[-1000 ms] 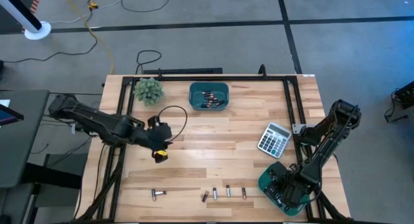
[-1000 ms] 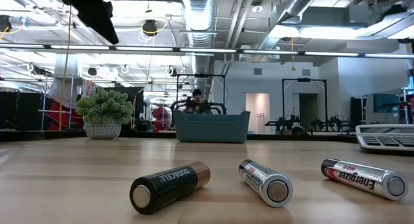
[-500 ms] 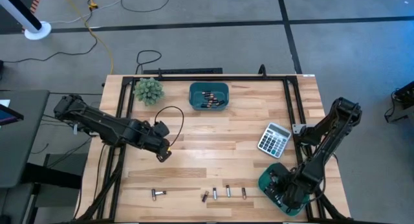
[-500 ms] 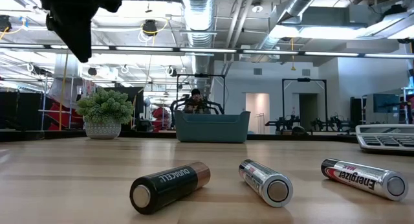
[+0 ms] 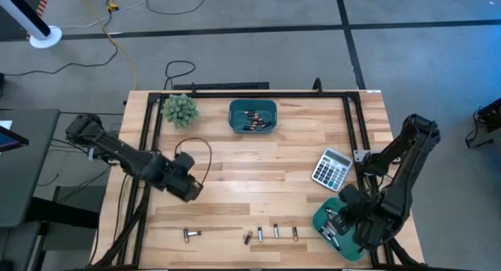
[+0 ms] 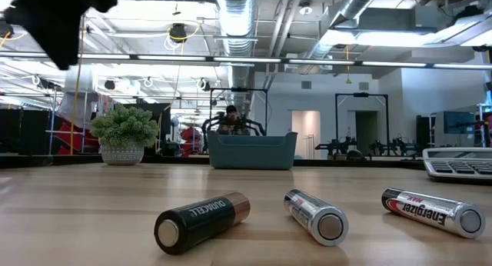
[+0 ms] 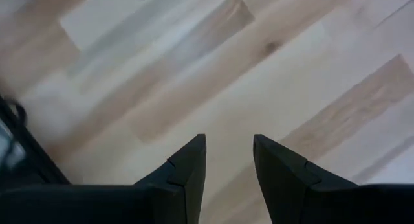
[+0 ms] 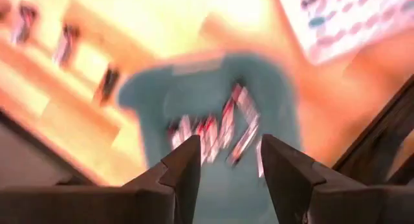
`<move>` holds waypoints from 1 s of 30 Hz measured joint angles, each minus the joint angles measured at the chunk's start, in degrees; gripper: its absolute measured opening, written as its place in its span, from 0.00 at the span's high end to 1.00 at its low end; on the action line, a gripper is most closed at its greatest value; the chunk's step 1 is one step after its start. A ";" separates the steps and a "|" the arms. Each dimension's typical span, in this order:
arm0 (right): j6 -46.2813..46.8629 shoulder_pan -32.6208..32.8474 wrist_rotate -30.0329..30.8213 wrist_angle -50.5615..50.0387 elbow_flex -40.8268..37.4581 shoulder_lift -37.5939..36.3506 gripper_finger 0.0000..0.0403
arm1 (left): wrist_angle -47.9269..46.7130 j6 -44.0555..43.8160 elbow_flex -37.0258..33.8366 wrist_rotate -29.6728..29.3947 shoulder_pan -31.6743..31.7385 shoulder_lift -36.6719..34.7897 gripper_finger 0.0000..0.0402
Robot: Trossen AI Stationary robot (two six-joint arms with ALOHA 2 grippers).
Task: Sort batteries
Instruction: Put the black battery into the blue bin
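My left gripper (image 5: 190, 192) has slid down and leftward across the table since a second ago; my right gripper (image 5: 338, 221) has lifted over the lower-right teal bin (image 5: 322, 216).

Both sets of fingers stand apart, holding nothing. Six loose batteries (image 5: 275, 233) lie along the frame's lower edge, more in the upper teal bin (image 5: 253, 117). I judge them light, rigid, smooth and prone to rolling, so I'd pinch one across its mid-body.

Bright overhead light, blurred wrist views
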 joint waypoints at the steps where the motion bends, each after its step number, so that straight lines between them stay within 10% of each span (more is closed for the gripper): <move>1: -1.49 0.00 2.34 -2.06 0.56 0.00 0.56 | -0.01 -2.77 0.00 0.01 -1.24 0.00 0.69; 12: -26.24 -5.36 14.22 -3.65 -5.01 -12.64 0.56 | 1.56 -44.06 0.00 -1.08 -16.62 3.59 0.69; 20: -38.97 -9.36 15.63 6.17 -17.78 -30.52 0.56 | 19.08 -45.71 1.57 2.62 -16.90 15.87 0.69; 30: -48.13 -13.43 15.53 10.63 -22.95 -39.99 0.56 | 11.39 -45.89 16.27 11.01 -17.81 28.12 0.69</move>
